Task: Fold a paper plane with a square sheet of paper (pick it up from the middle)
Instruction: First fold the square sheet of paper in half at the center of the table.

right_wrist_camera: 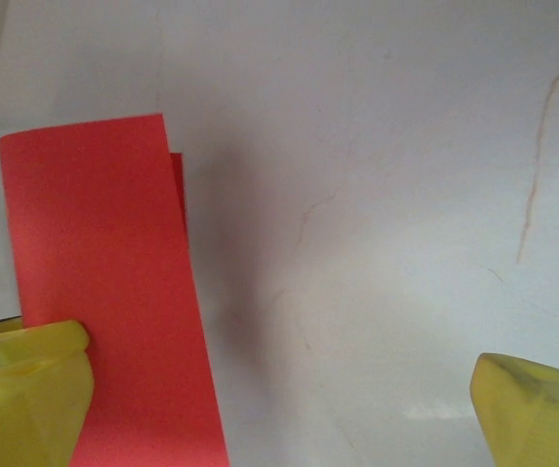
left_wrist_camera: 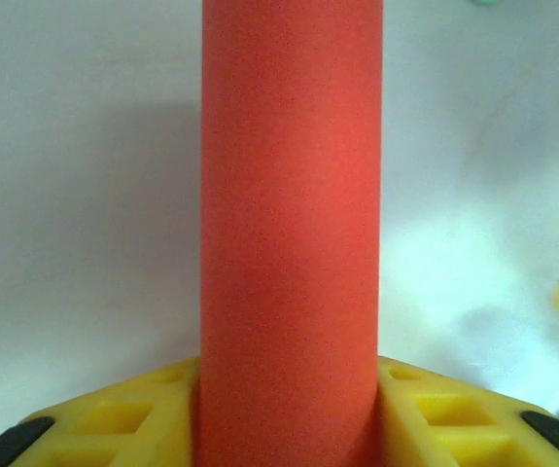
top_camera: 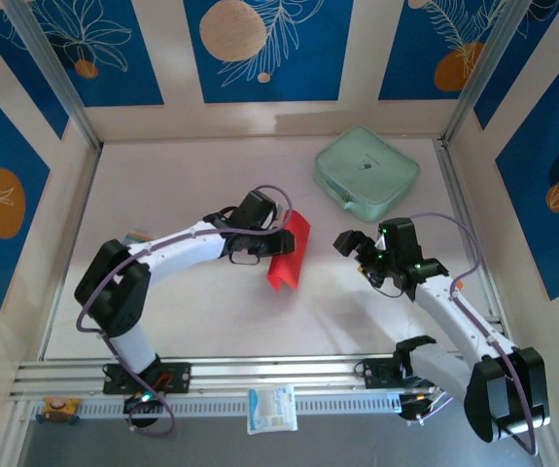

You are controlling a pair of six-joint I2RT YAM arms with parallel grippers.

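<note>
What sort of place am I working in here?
Probably a purpose-built robot test cell, not a home: a white table boxed in by blue leaf-print panels, with an aluminium mounting rail along its near edge.

You've got a mint-green zip case (top_camera: 366, 173) lying flat at the far right of the white table (top_camera: 192, 175), rounded corners, one small dark mark on its lid, close to the right wall. Along the near edge runs a metal rail (top_camera: 289, 375), and just in front of it a small white printed packet (top_camera: 271, 409) lies near the middle, with a small yellow-orange object (top_camera: 57, 407), too small to identify, well off to the left. Note the blue wall panels (top_camera: 267, 49) with orange discs and white leaf outlines, and thin brownish lines (right_wrist_camera: 537, 165) across the tabletop in the right wrist view.
</note>
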